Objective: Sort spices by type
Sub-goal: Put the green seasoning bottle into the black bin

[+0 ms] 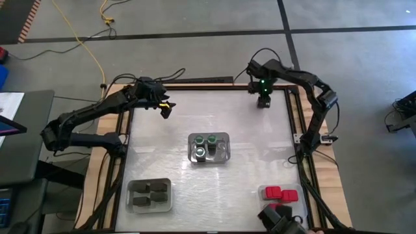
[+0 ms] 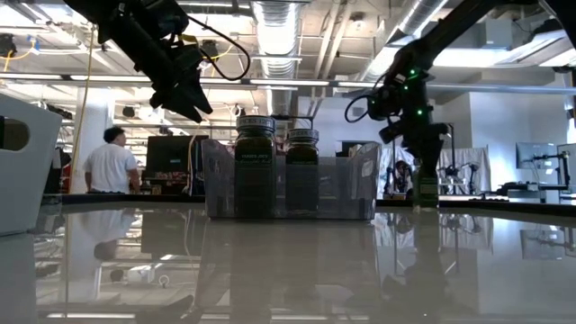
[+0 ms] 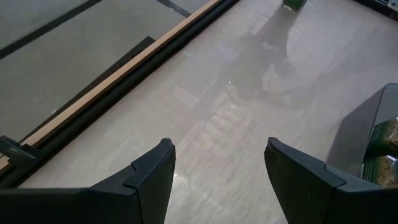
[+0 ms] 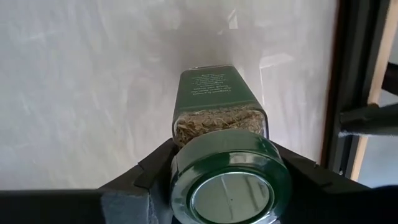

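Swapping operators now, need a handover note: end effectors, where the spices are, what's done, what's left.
Right end effector: at the table's far right corner, fingers on either side of a green-lidded jar standing on the table; grip not confirmed.
Left end effector: open, empty, hovering over the far left of the table.
Done: three green-lidded jars in the centre tray; dark containers in the near-left tray; red-topped ones in the near-right tray.
Left: take the jar at the far corner to the centre tray.

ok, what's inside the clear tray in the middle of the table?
The middle tray holds three green-lidded spice jars: two toward the far side, one nearer. From the low view only two show; the third is hidden behind them. Their contents look dark and can't be identified.
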Available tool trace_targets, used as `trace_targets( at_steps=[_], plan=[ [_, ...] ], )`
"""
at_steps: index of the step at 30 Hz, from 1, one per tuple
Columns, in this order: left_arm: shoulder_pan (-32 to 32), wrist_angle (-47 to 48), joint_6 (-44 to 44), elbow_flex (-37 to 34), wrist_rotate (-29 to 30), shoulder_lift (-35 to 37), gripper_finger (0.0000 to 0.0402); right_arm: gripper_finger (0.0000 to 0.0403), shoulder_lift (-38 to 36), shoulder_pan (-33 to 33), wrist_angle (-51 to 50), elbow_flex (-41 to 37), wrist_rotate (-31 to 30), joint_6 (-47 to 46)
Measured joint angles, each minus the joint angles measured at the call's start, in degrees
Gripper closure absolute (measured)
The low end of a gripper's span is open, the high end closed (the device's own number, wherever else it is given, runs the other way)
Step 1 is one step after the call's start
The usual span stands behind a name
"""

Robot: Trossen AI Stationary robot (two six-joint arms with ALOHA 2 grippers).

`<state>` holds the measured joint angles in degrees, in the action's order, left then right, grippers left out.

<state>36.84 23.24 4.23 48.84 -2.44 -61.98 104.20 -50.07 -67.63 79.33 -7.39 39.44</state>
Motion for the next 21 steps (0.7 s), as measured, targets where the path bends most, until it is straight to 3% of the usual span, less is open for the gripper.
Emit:
trace_targets(
  at_steps=[11,21],
  plan=[
    [0.0,0.0,0.09,0.0,0.0,0.0,0.0164,0.0176,-1.16,6.9,-3.27,0.11,0.02,-10.06],
    [-0.02,0.0,-5.1,0.0,0.0,0.0,0.0164,0.0176,-9.59,17.51,-12.96,2.72,0.02,-29.7]
  ],
)
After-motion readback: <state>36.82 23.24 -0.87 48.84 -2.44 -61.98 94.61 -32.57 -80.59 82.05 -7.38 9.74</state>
